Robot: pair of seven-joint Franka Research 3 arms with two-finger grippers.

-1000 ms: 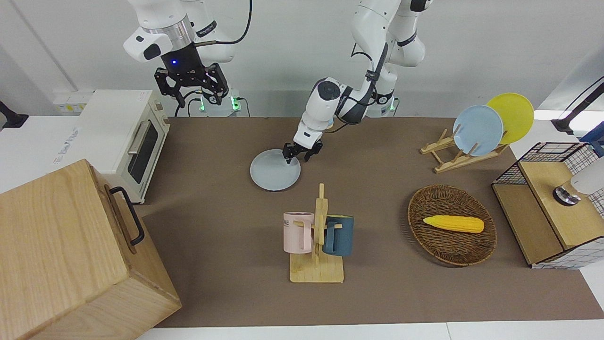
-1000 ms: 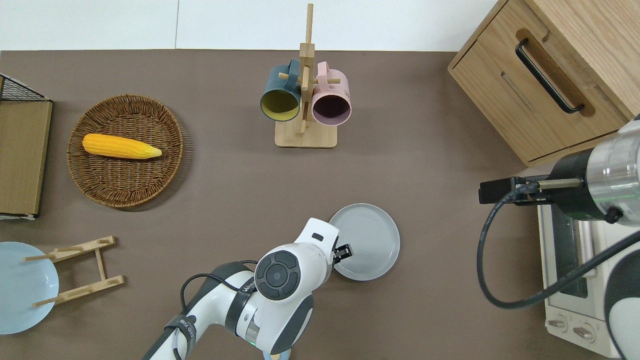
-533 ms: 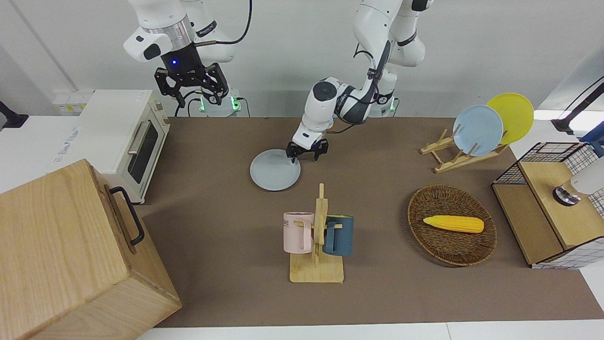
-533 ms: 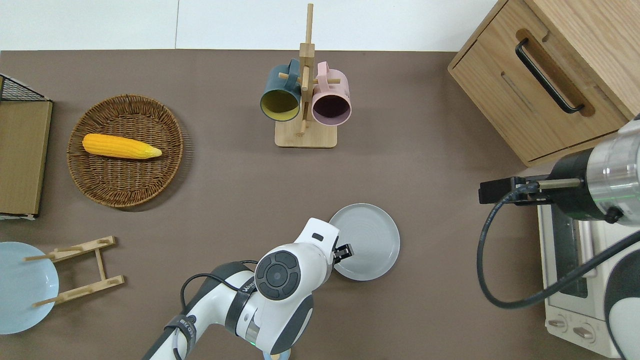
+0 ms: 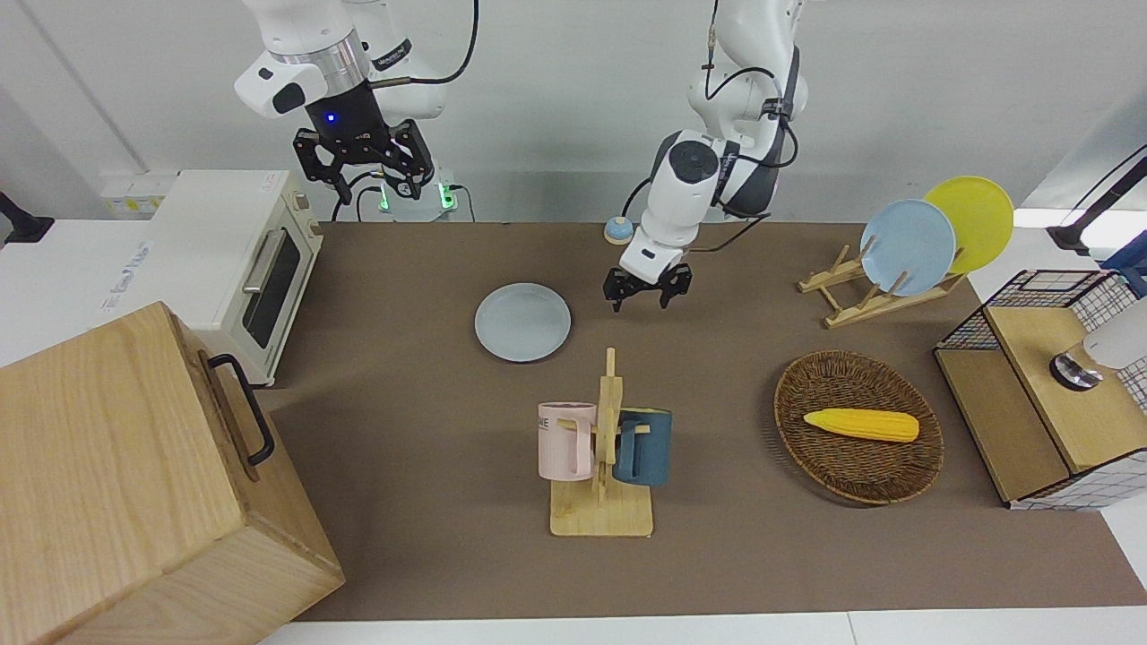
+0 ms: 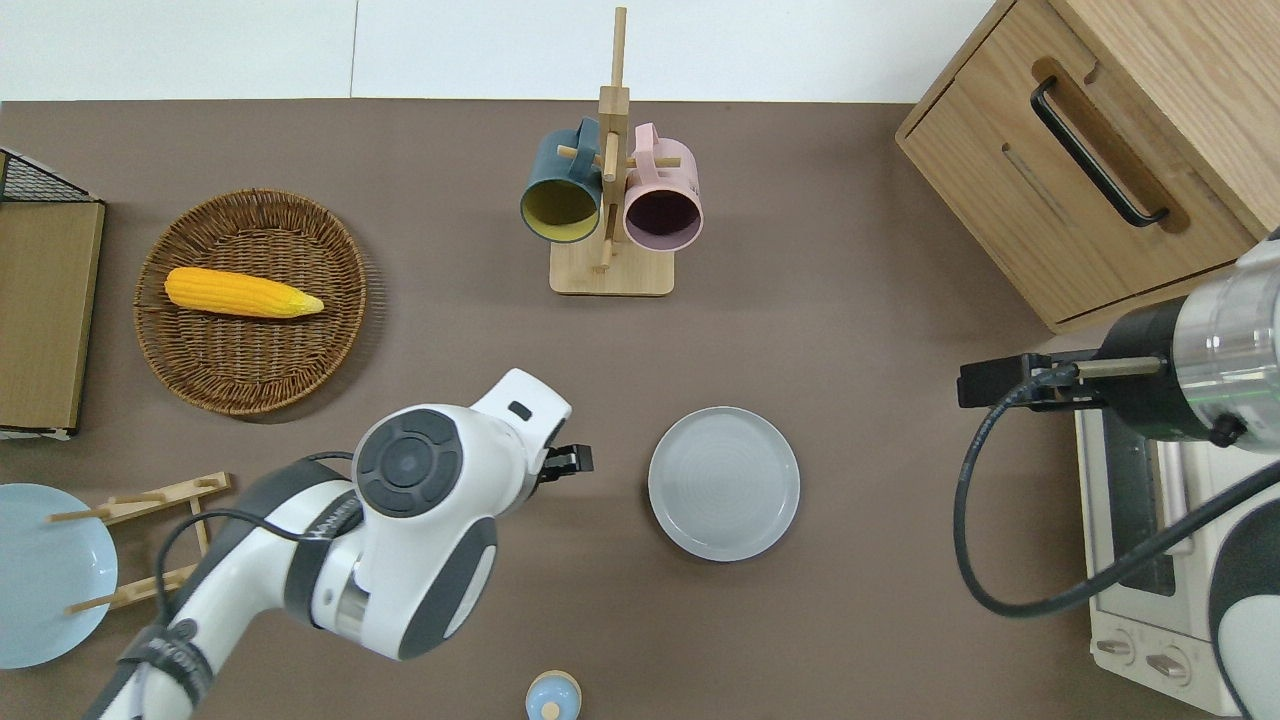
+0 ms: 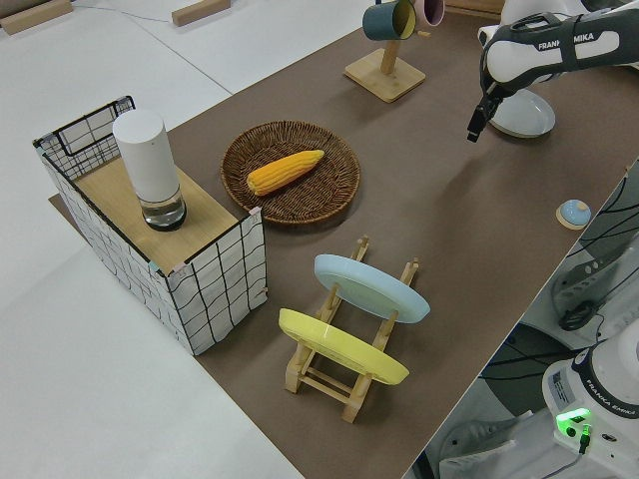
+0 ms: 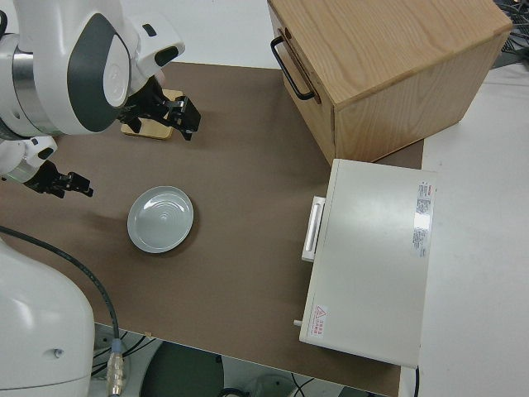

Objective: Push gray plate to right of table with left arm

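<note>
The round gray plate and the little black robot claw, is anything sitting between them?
Nothing: the overhead view shows only bare brown table between the round pale gray plate and the left arm's small black gripper.

I work in a robotics lab staged as a kitchen: my two arms are bolted at a brown table point(image 5: 430, 296) holding a toaster oven point(image 5: 235, 260), mug stand point(image 5: 602, 466), plate rack point(image 5: 860, 291), corn basket point(image 5: 856, 439), against bare white walls.

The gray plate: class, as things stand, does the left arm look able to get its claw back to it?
Probably yes. The left claw hangs over bare table beside the gray plate, toward the left arm's end, apart from it, and nothing stands between them.
</note>
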